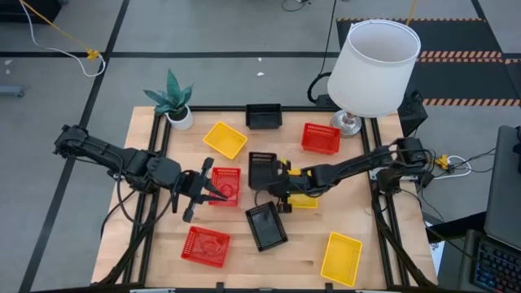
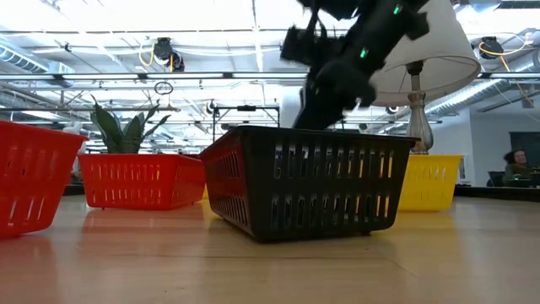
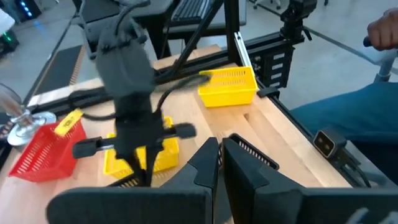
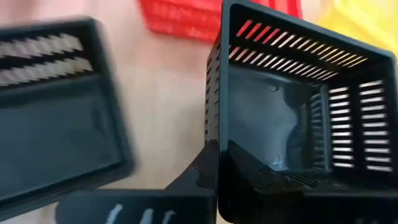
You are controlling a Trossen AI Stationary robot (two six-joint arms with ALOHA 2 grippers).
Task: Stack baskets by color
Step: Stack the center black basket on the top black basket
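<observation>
My right gripper (image 1: 275,181) is shut on a black basket (image 1: 262,169) near the table's middle; the right wrist view shows this basket (image 4: 298,118) open side up. A second black basket (image 1: 266,228) stands on its base nearer the front edge, and a third (image 1: 264,116) stands at the far edge. My left gripper (image 1: 213,193) hovers shut and empty over the left rim of a red basket (image 1: 228,185). Its fingers (image 3: 208,165) show nothing between them. My right gripper pinches the black basket's side wall (image 4: 217,124) at a corner of the rim, one finger outside (image 4: 199,177) and one, it seems, inside. The fingers slant down from the table's right side. Whether the basket's base is clear of the table, I cannot tell.
Other baskets lie scattered: yellow (image 1: 225,139), red (image 1: 321,137), red (image 1: 205,246), yellow (image 1: 341,258), and a yellow one (image 1: 305,200) under the right arm. A white lampshade (image 1: 373,67) stands at the far right and a plant pot (image 1: 179,116) at the far left.
</observation>
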